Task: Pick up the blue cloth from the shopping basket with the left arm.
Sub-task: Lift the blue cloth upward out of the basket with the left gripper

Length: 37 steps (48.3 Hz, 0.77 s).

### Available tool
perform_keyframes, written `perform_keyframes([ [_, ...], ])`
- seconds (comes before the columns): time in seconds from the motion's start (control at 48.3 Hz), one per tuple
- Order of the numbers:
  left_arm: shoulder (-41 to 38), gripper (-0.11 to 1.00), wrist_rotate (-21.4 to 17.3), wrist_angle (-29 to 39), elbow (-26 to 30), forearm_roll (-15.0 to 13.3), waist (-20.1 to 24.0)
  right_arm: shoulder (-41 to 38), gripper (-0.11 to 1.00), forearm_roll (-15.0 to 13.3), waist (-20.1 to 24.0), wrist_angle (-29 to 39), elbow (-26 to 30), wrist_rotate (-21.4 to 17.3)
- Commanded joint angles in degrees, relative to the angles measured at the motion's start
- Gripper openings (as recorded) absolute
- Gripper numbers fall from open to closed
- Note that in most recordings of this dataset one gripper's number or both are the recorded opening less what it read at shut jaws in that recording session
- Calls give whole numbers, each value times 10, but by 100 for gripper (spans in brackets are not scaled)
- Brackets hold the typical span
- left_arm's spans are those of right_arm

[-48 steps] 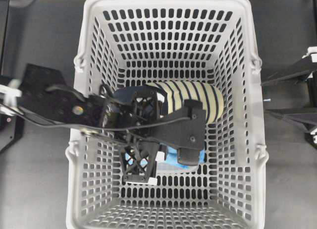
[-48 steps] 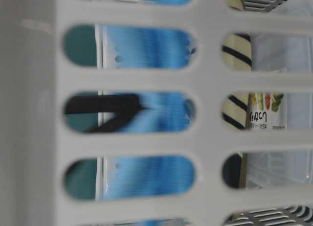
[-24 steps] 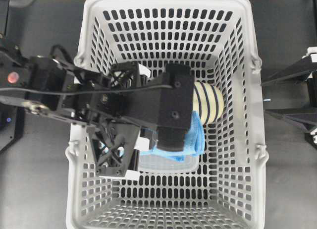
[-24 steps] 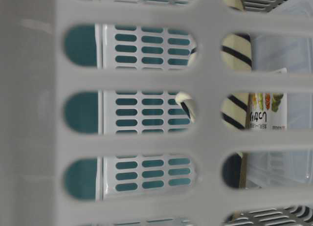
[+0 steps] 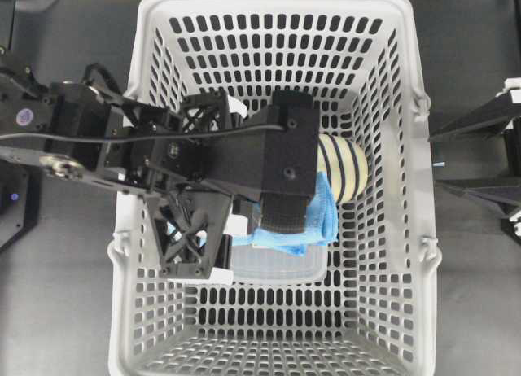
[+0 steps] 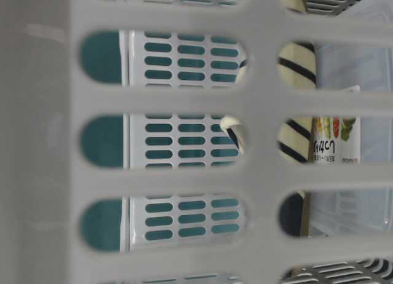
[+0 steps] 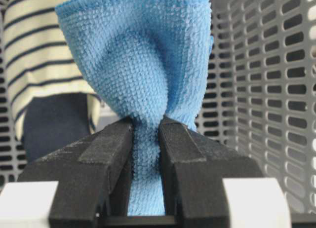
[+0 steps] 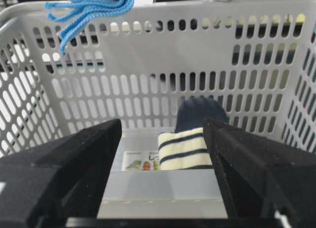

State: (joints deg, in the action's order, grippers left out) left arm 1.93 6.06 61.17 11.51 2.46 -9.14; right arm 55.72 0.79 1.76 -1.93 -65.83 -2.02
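We see the left pincer clamped on the blue cloth, bunched and hanging near rim height at 3 o'clock of the arm, above the shopping basket and striped slipper. Pickup looks essentially done. Right pincer sits apart, holding nothing.

The dark tabletop carries the shopping basket, which sits directly beneath the left gripper.
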Motion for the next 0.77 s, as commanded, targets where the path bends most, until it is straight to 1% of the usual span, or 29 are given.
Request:
perform_keyframes([
  [0.0,23,13,0,-12,4,2,1,-3,66,3,2,-6,4,0],
  [0.083,40,13,-1,-37,-4,2,2,-3,66,3,1,-6,4,0],
  [0.145,53,13,-1,-56,-19,2,4,-3,66,3,1,-6,5,0],
  [0.332,98,13,3,-124,-90,2,3,-3,66,3,1,-6,5,0],
  [0.456,124,13,3,-156,-124,2,3,-3,66,3,2,-7,5,0],
  [0.559,130,13,3,-169,-135,2,4,-3,66,3,1,-7,4,0],
  [0.746,130,13,2,-170,-141,2,4,-3,66,3,1,-7,5,0],
])
